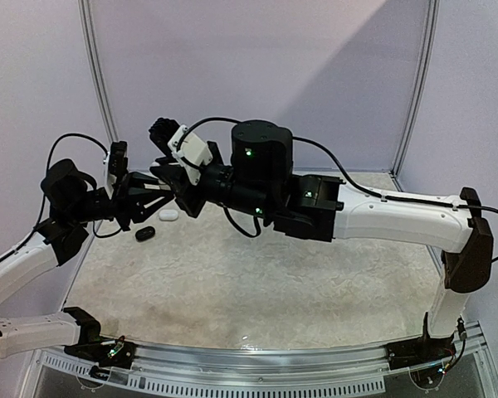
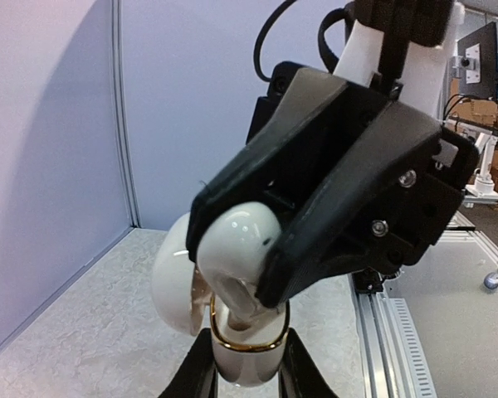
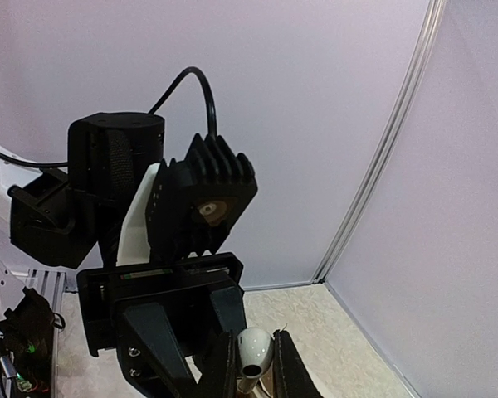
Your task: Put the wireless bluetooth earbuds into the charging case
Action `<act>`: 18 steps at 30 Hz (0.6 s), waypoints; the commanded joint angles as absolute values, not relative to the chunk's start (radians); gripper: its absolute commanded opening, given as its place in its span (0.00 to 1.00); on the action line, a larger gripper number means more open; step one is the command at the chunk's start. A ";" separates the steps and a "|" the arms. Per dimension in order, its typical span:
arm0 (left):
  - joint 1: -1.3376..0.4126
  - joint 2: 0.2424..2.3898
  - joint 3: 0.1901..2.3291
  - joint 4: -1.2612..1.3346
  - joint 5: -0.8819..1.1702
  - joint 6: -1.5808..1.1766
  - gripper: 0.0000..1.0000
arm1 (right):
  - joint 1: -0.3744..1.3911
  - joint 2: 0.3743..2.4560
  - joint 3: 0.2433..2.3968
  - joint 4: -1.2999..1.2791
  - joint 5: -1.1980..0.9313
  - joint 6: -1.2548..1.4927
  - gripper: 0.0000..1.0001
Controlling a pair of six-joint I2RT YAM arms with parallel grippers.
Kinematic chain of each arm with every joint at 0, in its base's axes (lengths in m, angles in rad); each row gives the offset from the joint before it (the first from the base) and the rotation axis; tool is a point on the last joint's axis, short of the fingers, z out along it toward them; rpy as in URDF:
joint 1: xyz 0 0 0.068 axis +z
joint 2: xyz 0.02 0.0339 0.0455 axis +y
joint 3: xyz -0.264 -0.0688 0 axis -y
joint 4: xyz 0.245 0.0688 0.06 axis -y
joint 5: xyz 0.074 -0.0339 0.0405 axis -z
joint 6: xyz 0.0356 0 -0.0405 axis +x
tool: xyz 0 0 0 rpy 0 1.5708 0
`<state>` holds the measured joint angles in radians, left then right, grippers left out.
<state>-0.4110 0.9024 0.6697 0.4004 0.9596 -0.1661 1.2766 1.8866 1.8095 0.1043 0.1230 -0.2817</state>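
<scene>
- The left tool [image 2: 247, 375] is closed on the base of the white case [image 2: 173, 286] and holds it upright, raised above the far left of the bench [image 1: 274, 282].
- The case stands open: its lid [image 2: 168, 265] hangs back to one side, and the gold rim [image 2: 249, 342] of its mouth faces up.
- The right tool [image 3: 255, 377] is clamped on a white earbud [image 3: 254, 342] and reaches across from the right, so it is the arm doing the seating.
- The earbud sits directly over the case mouth with its long axis near vertical. Its stem points down past the rim and its head is above the rim.
- I judge it not yet fully seated, so the coming move is a straight push down along the stem.
- A white piece [image 1: 168, 214] and a black piece [image 1: 145, 234] lie on the bench below the tools.
</scene>
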 commanded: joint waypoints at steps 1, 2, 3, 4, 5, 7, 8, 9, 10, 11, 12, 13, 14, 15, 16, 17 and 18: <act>-0.424 0.884 0.655 0.411 0.945 -0.155 0.00 | 1.279 1.893 1.774 0.159 0.174 -0.250 0.00; -0.424 0.883 0.654 0.412 0.944 -0.154 0.00 | 1.280 1.892 1.767 0.165 0.176 -0.247 0.00; -0.424 0.883 0.654 0.413 0.942 -0.154 0.00 | 1.280 1.892 1.763 0.170 0.176 -0.241 0.00; -0.424 0.883 0.653 0.413 0.943 -0.154 0.00 | 1.281 1.892 1.760 0.173 0.176 -0.237 0.00; -0.424 0.883 0.652 0.413 0.941 -0.153 0.00 | 1.280 1.893 1.759 0.173 0.176 -0.235 0.00; -0.424 0.881 0.652 0.414 0.938 -0.152 0.00 | 1.281 1.897 1.759 0.167 0.180 -0.233 0.00; -0.424 0.881 0.652 0.415 0.936 -0.152 0.00 | 1.282 1.897 1.758 0.161 0.182 -0.234 0.00; -0.424 0.881 0.652 0.416 0.933 -0.152 0.00 | 1.283 1.899 1.759 0.155 0.183 -0.233 0.00; -0.423 0.881 0.653 0.416 0.930 -0.153 0.00 | 1.284 1.899 1.759 0.147 0.186 -0.234 0.00; -0.425 0.881 0.653 0.416 0.924 -0.153 0.00 | 1.286 1.899 1.759 0.138 0.190 -0.233 0.00; -0.424 0.881 0.653 0.415 0.918 -0.153 0.00 | 1.288 1.899 1.759 0.130 0.197 -0.234 0.00; -0.424 0.881 0.653 0.416 0.914 -0.154 0.00 | 1.290 1.897 1.759 0.121 0.204 -0.237 0.00; -0.424 0.882 0.652 0.416 0.912 -0.153 0.00 | 1.291 1.897 1.759 0.116 0.211 -0.239 0.00; -0.424 0.881 0.652 0.416 0.912 -0.151 0.00 | 1.293 1.898 1.759 0.111 0.214 -0.241 0.00; -0.424 0.882 0.652 0.416 0.910 -0.150 0.00 | 1.294 1.900 1.759 0.108 0.217 -0.242 0.00; -0.424 0.883 0.652 0.415 0.910 -0.148 0.00 | 1.294 1.903 1.761 0.105 0.220 -0.242 0.00; -0.424 0.884 0.653 0.414 0.909 -0.146 0.00 | 1.295 1.906 1.763 0.103 0.221 -0.244 0.00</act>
